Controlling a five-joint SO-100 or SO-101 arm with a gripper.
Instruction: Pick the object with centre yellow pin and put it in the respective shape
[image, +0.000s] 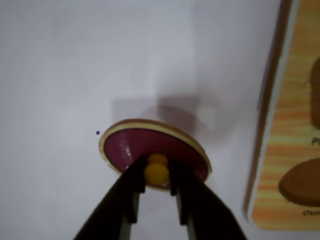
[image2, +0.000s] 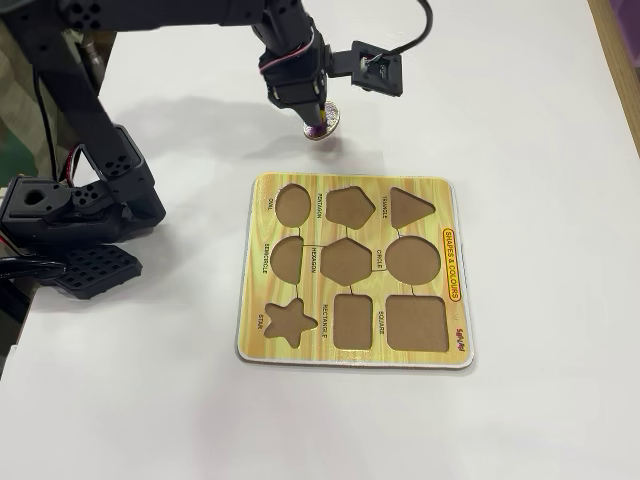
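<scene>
The object with the centre yellow pin is a small purple oval piece (image: 131, 148) with a pale rim. It is held above the white table just beyond the far edge of the yellow board (image2: 352, 270). My gripper (image: 157, 173) is shut on its yellow knob (image: 157, 171), with one dark finger on each side. In the fixed view the gripper (image2: 316, 124) points straight down onto the piece (image2: 325, 121). The piece looks slightly tilted, with a shadow behind it. The oval cutout (image2: 292, 204) is at the board's far left corner, seen in the wrist view (image: 300, 183) at the lower right.
The board (image: 287, 125) holds several other brown cutouts, among them a pentagon (image2: 349, 208), a triangle (image2: 410, 206) and a circle (image2: 413, 260). The arm's black base and motors (image2: 70, 205) stand at the left. A wooden strip (image2: 622, 60) marks the table's right edge.
</scene>
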